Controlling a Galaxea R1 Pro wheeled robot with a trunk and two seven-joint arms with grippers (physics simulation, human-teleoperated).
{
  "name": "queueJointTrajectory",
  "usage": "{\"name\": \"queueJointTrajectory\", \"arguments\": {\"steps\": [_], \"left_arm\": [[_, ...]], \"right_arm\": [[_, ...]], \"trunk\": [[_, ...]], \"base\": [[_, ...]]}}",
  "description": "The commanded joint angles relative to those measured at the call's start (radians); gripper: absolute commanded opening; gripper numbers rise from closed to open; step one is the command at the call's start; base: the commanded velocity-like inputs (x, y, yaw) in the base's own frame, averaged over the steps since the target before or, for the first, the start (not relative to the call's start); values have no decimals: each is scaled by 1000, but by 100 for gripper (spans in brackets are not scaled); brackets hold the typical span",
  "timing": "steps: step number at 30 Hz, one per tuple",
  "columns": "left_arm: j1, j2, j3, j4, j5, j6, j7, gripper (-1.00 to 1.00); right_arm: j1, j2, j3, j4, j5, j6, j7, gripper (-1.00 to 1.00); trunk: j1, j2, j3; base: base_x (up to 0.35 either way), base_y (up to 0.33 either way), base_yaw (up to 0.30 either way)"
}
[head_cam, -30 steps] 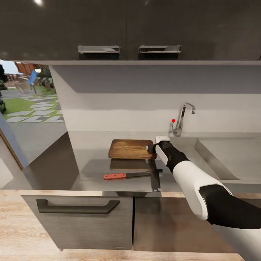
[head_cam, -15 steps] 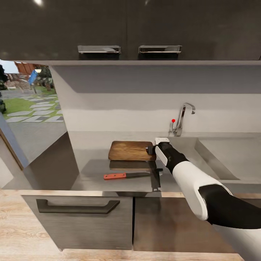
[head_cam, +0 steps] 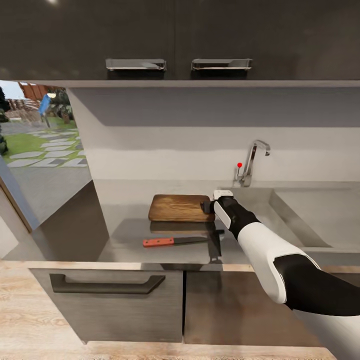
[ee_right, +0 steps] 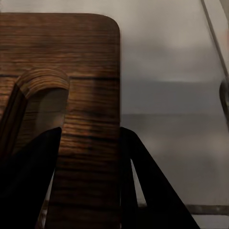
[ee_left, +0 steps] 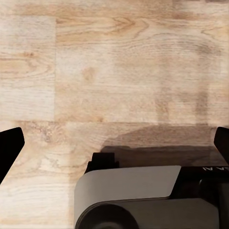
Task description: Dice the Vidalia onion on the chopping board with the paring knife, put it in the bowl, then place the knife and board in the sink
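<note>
Head view: chopping board (head_cam: 180, 208) is held flat just above the grey table (head_cam: 130, 240), near the back, with its right short edge at the right end effector (head_cam: 206, 206). Right wrist view: the two dark fingers (ee_right: 28, 176) straddle the board's edge strip beside the oval handle slot (ee_right: 45, 98), one finger on each side and pressed against the wood, so the end effector is pinching the chopping board (ee_right: 71, 71). Board looks level; it is lifted just off the surface.

Paring knife (head_cam: 175, 242) lies in front of the board, apart from it, red handle to the left, dark blade pointing right. Sink (head_cam: 310, 215) is to the right of the board, chrome tap (head_cam: 251, 160) with red dot at its back corner.

Left wrist view: left end effector (ee_left: 114, 143) hangs over the wooden floor (ee_left: 114, 71), finger tips (ee_left: 9, 148) spread wide apart, nothing between them.
</note>
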Motion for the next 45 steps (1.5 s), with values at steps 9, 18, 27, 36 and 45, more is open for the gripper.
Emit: {"name": "queueJointTrajectory", "arguments": {"steps": [9,18,27,36,45], "left_arm": [[0,0,1,-1,0,-2,-1,100],[0,0,1,-1,0,-2,-1,100],[0,0,1,-1,0,-2,-1,100],[0,0,1,-1,0,-2,-1,100],[0,0,1,-1,0,-2,-1,100]], "right_arm": [[-1,1,7,-3,-9,6,-8,-100],[-1,2,7,-3,-8,7,-8,-100],[-1,3,7,-2,-9,10,-8,-100],[-1,3,7,-1,-9,9,-8,-100],[-1,2,6,-2,-9,9,-9,-100]], "trunk": [[0,-1,-6],[0,-1,-6],[0,-1,-15],[0,-1,-26],[0,-1,-27]], "base": [[0,0,0],[0,0,0],[0,0,0],[0,0,0],[0,0,0]]}}
